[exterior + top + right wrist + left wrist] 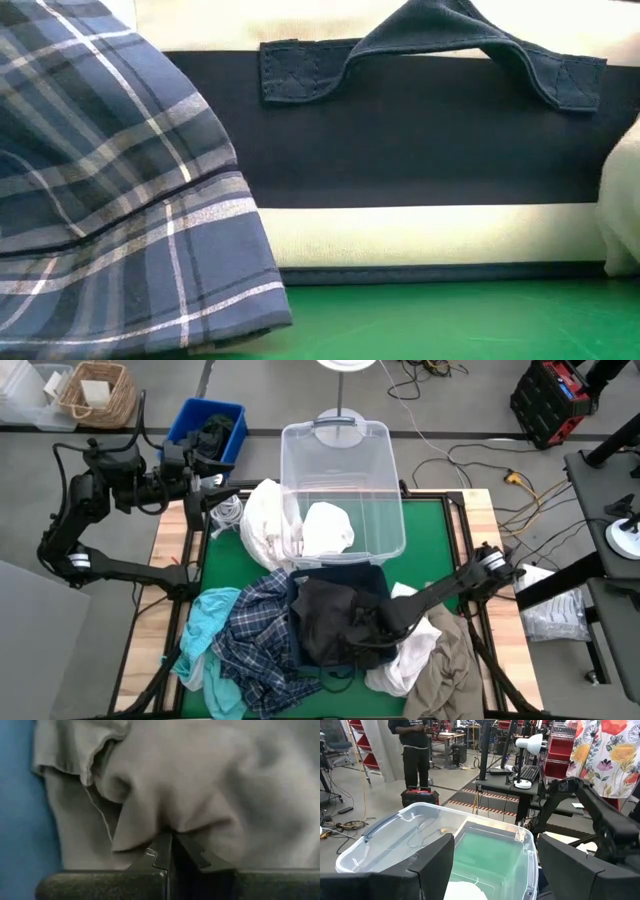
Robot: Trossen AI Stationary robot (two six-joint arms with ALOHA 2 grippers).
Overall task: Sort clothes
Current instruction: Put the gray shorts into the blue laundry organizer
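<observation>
Clothes-sorting scene: right gripper (372,628) pressed into the black garment (335,622) at the near middle of the green worktop (425,530).

The right wrist view shows its jaws clenched on a fold of that fabric. The black garment lies over the navy fabric box (420,130). Beside it sit the plaid garment (255,640), the teal garment (205,622), a khaki garment (445,670) and a white garment (410,655). Another white garment (268,522) drapes over the wall of the clear plastic bin (345,440), and one (327,528) lies inside. The left gripper (205,488) hangs off the worktop's far left corner, jaws released and holding nothing. A person (415,750) stands in the room beyond.
</observation>
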